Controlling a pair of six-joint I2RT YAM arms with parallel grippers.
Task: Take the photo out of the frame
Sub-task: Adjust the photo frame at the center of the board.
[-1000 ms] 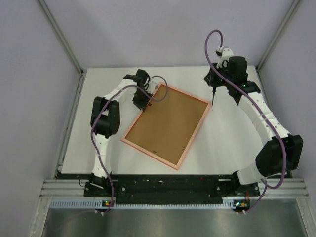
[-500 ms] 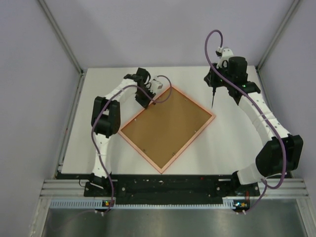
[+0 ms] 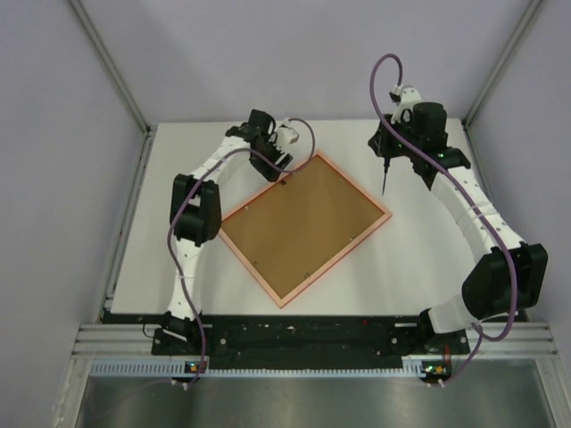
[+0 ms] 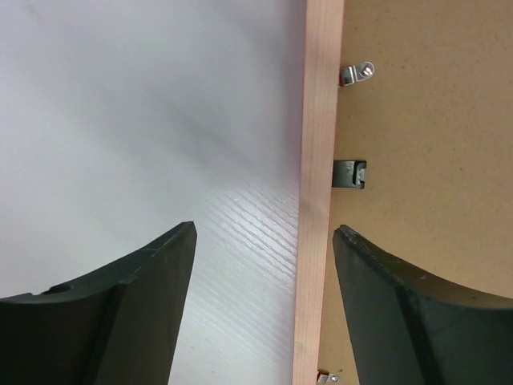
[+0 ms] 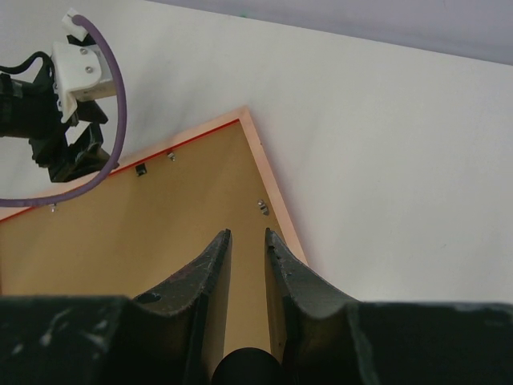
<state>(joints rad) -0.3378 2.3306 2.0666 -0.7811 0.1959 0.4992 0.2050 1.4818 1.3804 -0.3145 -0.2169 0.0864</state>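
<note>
1. tabletop [image 3: 428, 250]: white, carrying the frame; I am viewing it from above.
2. frame [image 3: 353, 184]: lying flat, back up, mid-tabletop, turned cornerwise with one corner pointing at the far edge.
3. board [image 3: 303, 227]: brown, sitting inside the rim. I am not seeing the photo anywhere and am judging it to be lying under this board.
4. left gripper [image 4: 264, 241]: jaws standing wide, straddling the rim near the far corner, gripping nothing.
5. right gripper [image 5: 245, 237]: hanging above the frame's right corner, jaws nearly closed with only a slit, holding a thin dark rod.
6. tabs [image 4: 355, 74]: small, metal, sitting on the board just beside the rim; whether they are turned clear I cannot tell.

Step in hand, as I am judging it: freeing the board. The next move is calling for turning the tabs aside, then lifting the board.
</note>
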